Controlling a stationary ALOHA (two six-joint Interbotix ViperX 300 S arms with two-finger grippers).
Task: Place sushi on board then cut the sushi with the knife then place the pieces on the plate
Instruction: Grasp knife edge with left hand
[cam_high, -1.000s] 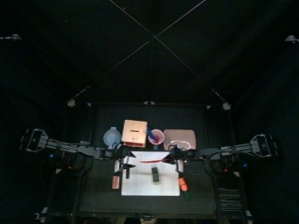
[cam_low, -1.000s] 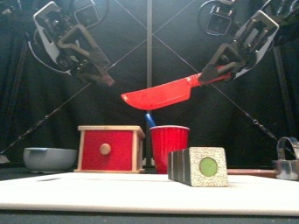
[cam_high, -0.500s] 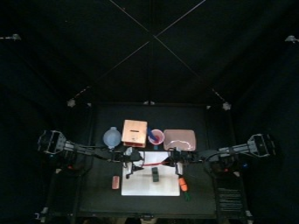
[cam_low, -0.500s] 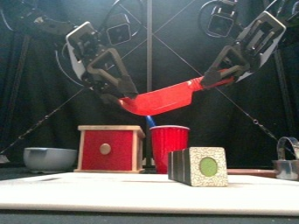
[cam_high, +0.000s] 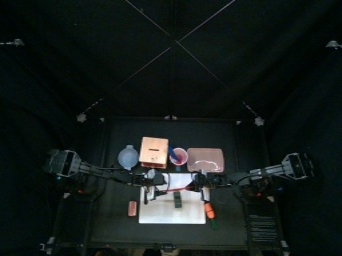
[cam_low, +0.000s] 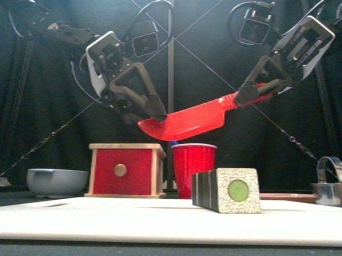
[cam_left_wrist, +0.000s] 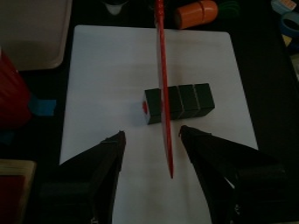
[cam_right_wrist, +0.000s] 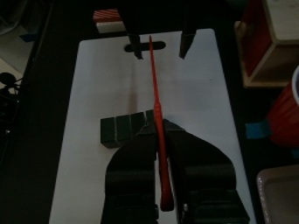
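Black curtains back the table (cam_high: 110, 235); the sushi roll (cam_low: 227, 190) sits on the white board (cam_low: 107, 220). Above, the right tool (cam_low: 249, 97) pinches the red knife (cam_low: 198, 112) by its handle, the left tool (cam_low: 148, 115) spread around the blade.

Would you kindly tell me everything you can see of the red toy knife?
The red knife is one smooth, plastic-looking piece with a broad curved blade. It hangs in the air, tilted, with the handle end higher and clamped in the right gripper. Its tip lies between the open jaws of the left gripper; contact there is unclear. It runs above the sushi roll on the white board, touching neither.
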